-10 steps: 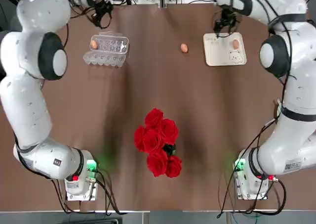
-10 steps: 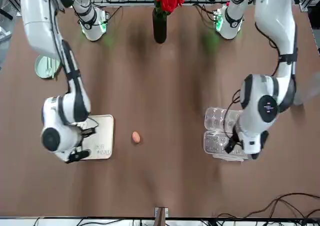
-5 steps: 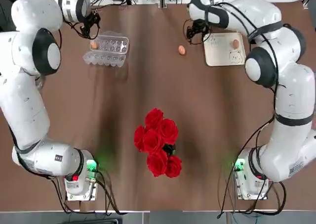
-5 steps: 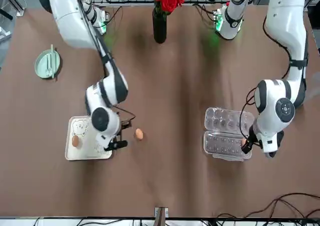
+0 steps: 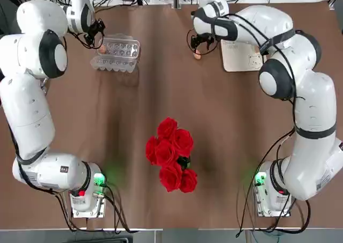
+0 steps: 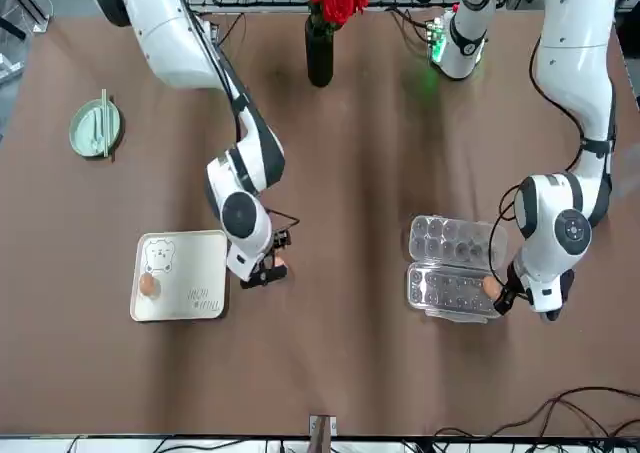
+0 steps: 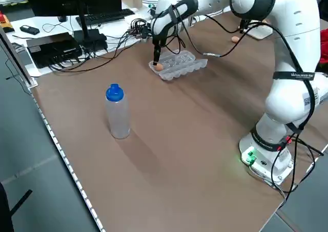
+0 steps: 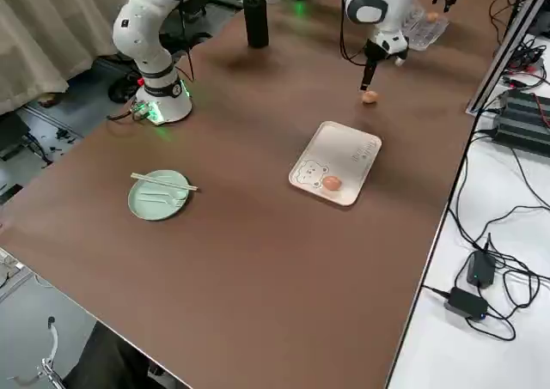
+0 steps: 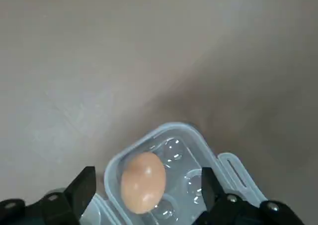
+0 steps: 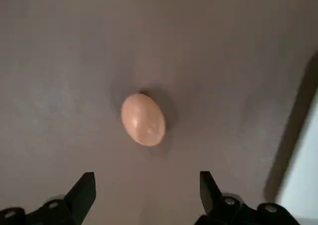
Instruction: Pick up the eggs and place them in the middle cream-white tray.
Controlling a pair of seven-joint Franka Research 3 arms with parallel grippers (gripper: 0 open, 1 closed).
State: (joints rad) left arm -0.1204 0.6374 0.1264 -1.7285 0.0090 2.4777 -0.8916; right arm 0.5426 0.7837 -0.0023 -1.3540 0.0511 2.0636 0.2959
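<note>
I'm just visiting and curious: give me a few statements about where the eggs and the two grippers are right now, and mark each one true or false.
1. One egg lies on the cream-white tray. True.
2. The right gripper holds an egg in the air. False: its fingers are open above an egg on the table.
3. An egg sits in the clear carton. True.
4. The left gripper is shut. False: it is open over that egg.
5. All three eggs are on the tray. False: only one.

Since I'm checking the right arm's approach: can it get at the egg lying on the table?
Probably yes. The right gripper hangs open over the egg, with bare table around it and nothing between.
</note>
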